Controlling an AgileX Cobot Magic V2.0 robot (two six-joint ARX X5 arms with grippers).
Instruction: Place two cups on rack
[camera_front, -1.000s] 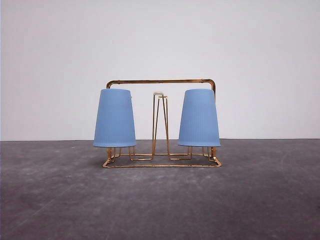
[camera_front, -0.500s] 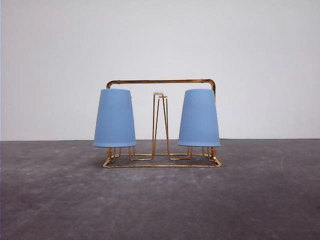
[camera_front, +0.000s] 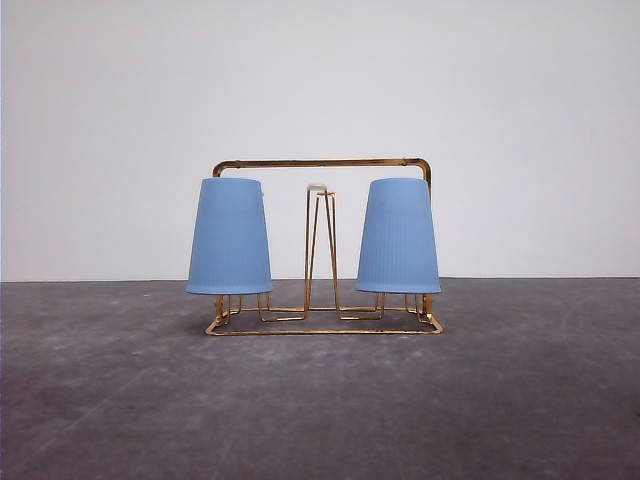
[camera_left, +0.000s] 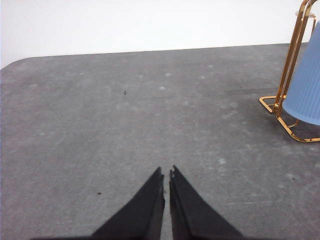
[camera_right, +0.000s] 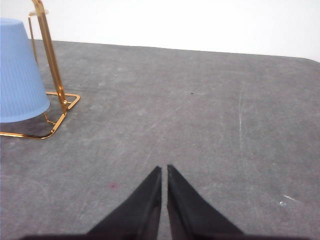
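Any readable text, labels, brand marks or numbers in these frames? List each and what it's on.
None. The left cup and right cup are plain ribbed blue with no print. The rack is bare gold wire. The table and back wall carry no marks, and the dark left gripper and right gripper show no lettering.

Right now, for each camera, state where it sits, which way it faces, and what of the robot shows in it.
Front view: low over the table, facing forward at the rack side-on, with the left cup and right cup upside down on it.
Left wrist view: on the left arm, looking along the left gripper, shut, over the grey table.
Right wrist view: on the right arm, looking along the right gripper, shut.
Shared: both wrist views catch one end of the rack and a cup.
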